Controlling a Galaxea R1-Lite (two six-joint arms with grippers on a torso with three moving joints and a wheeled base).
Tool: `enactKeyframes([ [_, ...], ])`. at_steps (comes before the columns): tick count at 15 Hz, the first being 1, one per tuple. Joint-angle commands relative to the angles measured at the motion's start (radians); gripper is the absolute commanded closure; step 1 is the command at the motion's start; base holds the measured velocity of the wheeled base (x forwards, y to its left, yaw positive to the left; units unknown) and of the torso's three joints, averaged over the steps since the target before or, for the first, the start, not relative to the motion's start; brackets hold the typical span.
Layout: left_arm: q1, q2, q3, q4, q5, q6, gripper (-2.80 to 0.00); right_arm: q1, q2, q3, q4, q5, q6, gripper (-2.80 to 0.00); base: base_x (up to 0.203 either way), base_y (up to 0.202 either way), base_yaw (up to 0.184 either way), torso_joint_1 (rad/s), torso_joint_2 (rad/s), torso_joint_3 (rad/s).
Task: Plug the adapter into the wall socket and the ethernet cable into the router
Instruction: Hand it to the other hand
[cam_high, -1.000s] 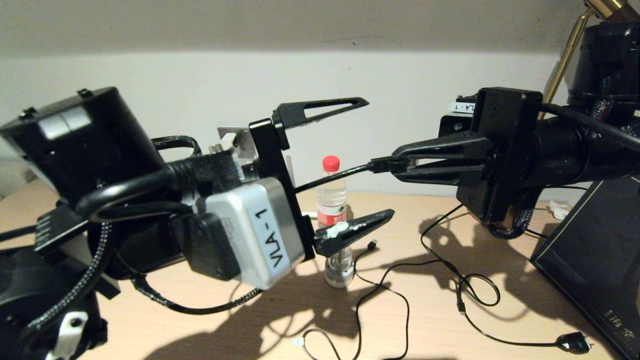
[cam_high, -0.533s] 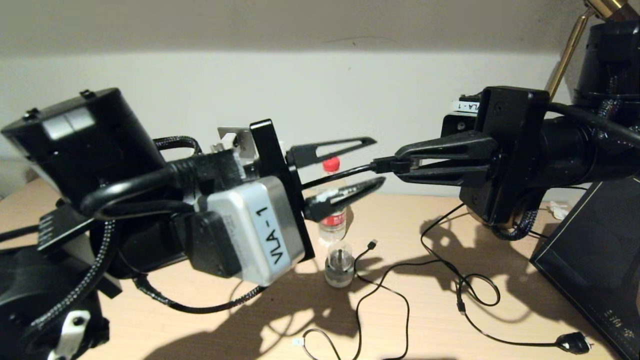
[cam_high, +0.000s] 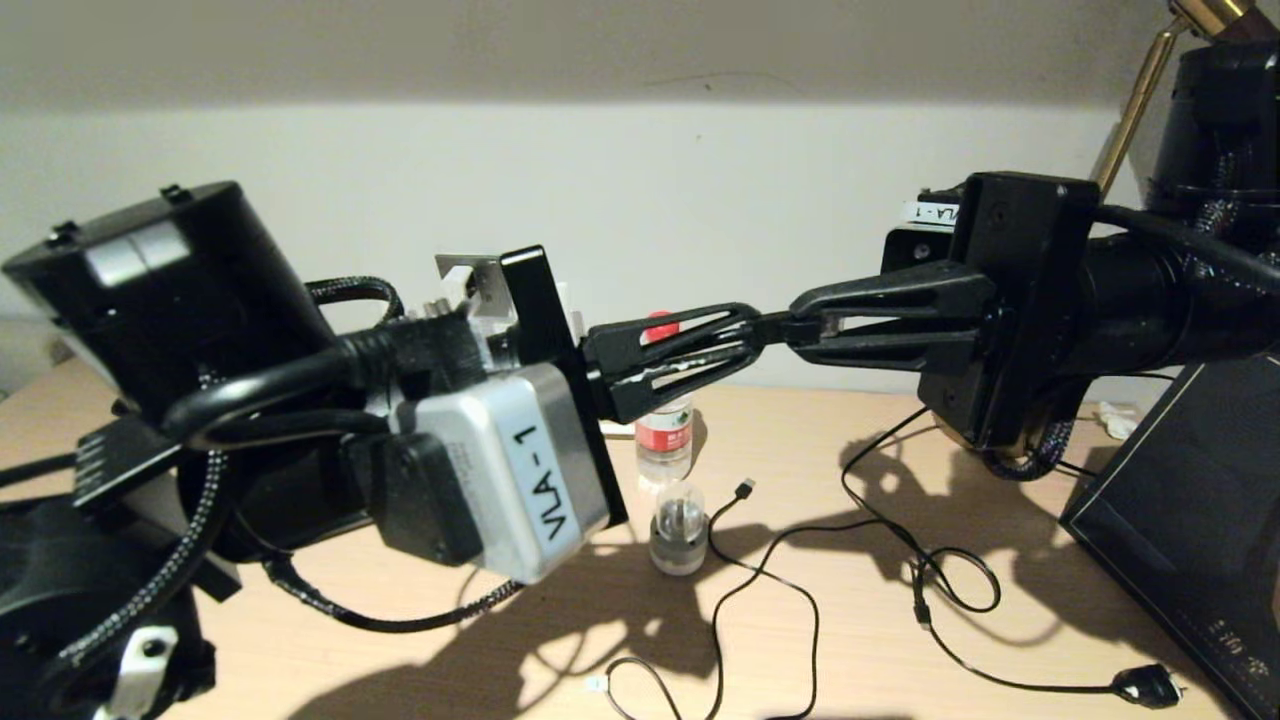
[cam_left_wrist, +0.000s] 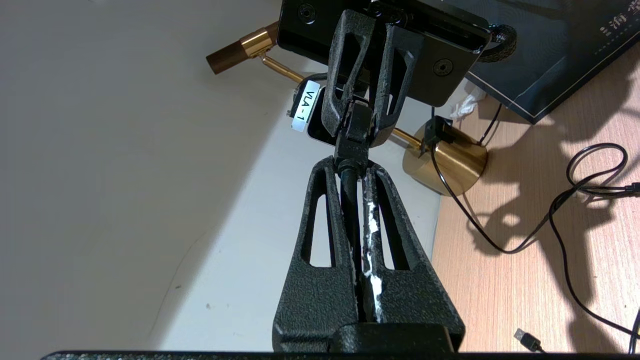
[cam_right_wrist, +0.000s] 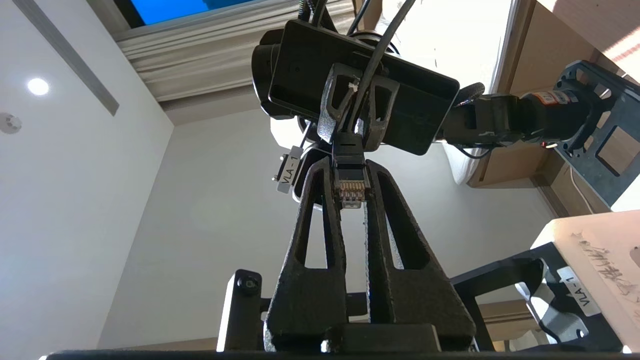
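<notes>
Both grippers meet tip to tip in mid-air above the desk. My right gripper (cam_high: 800, 328) is shut on the ethernet cable's plug (cam_right_wrist: 351, 187), whose clear tip with gold contacts points back between the right fingers. My left gripper (cam_high: 750, 328) is shut on the black ethernet cable (cam_left_wrist: 350, 210) just behind that plug, with the cord running down between its fingers (cam_left_wrist: 372, 200). The wall socket and the router are out of view.
On the wooden desk (cam_high: 1010, 640) stand a red-capped water bottle (cam_high: 663, 440) and a round white-and-clear gadget (cam_high: 678, 530). A thin black USB-tipped cable (cam_high: 790, 590) and a black cord with a round mains plug (cam_high: 1140, 685) lie loose. A black box (cam_high: 1190, 500) and a brass lamp base (cam_left_wrist: 445, 160) stand at the right.
My left gripper's jaws have gone from wide open to shut around the cable behind the plug. The right gripper has kept its hold and barely moved.
</notes>
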Motion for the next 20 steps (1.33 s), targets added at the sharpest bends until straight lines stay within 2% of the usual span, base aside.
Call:
enactKeyframes([
  [1, 0.000, -0.007, 0.002, -0.006, -0.003, 0.006, 0.00, 0.000, 0.006, 0.000, -0.001, 0.006, 0.007, 0.00, 0.000, 0.000, 0.000, 0.000, 0.00, 0.000],
  [13, -0.005, -0.008, 0.013, -0.006, -0.005, 0.006, 0.00, 0.000, 0.006, 0.000, -0.006, 0.006, 0.007, 0.00, 0.000, 0.000, 0.000, 0.000, 0.00, 0.000],
  [14, -0.005, -0.010, 0.014, -0.006, -0.003, 0.005, -1.60, 0.000, 0.006, 0.000, -0.006, 0.007, 0.007, 0.00, 0.000, 0.000, 0.000, 0.000, 0.00, 0.000],
  [15, -0.005, -0.010, 0.016, -0.006, -0.003, 0.006, -2.80, 0.000, 0.006, 0.000, -0.006, 0.007, 0.007, 0.00, 0.000, 0.000, 0.000, 0.000, 0.00, 0.000],
  [20, -0.006, -0.013, 0.016, -0.014, -0.003, 0.005, -2.80, 0.000, 0.006, -0.002, -0.006, 0.007, 0.007, 0.00, 0.000, 0.000, 0.000, 0.000, 0.00, 0.000],
])
